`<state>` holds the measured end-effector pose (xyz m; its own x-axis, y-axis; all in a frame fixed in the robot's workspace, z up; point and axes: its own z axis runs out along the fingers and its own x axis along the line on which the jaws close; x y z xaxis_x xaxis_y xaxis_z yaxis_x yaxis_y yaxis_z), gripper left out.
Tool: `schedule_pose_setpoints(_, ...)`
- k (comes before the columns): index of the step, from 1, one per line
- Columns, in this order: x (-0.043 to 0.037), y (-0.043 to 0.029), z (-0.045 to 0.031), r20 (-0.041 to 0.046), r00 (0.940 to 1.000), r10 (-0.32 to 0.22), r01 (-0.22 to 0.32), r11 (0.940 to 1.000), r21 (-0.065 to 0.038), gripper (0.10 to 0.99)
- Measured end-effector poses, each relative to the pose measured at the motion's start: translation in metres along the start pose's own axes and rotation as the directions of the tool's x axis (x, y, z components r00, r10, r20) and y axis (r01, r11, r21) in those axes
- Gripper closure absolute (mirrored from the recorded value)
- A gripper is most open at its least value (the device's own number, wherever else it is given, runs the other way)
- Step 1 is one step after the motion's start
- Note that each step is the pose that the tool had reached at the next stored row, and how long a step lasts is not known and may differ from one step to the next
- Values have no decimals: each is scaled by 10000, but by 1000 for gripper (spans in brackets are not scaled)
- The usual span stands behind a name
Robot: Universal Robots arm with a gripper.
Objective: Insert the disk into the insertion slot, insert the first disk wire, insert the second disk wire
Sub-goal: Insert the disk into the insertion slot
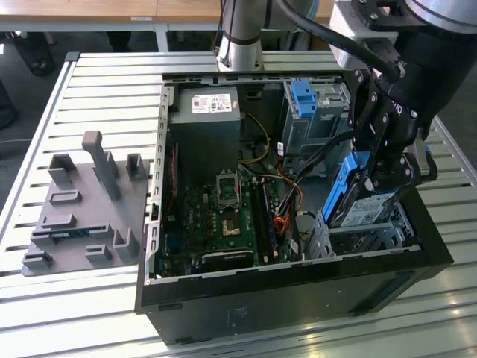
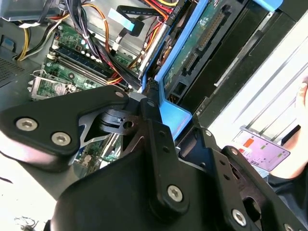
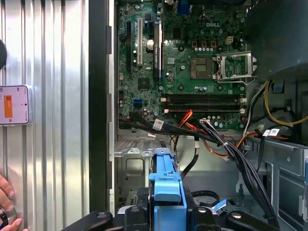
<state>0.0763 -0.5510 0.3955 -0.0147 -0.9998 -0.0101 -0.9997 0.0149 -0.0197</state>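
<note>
My gripper [image 1: 378,173] is shut on the disk [image 1: 367,207], a silver drive with a white-and-blue label in a blue carrier [image 1: 345,179]. The disk hangs tilted, its lower end just over the insertion slot [image 1: 369,237], a low silver cage in the case's front corner on the exterior view's right. In the first wrist view the carrier [image 3: 166,185] sits between the fingers [image 3: 204,214], with the cage's silver wall [image 3: 137,161] beyond it. The second wrist view shows the disk's green underside [image 2: 192,53] and a black finger [image 2: 156,130] on the blue frame. A bundle of black and orange wires [image 3: 211,137] lies loose beside the slot.
Inside the open black case [image 1: 291,280] are the motherboard [image 1: 223,216], a grey power supply [image 1: 205,123] and a taller grey cage with a blue latch [image 1: 305,97]. A grey fixture [image 1: 86,201] lies on the exterior view's left. A person's hand [image 3: 7,199] rests outside the case.
</note>
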Motion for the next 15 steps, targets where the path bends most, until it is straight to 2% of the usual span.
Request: schedule_pose_setpoints(15,3,5,221,0,10000,0,0,10000,-1,722)
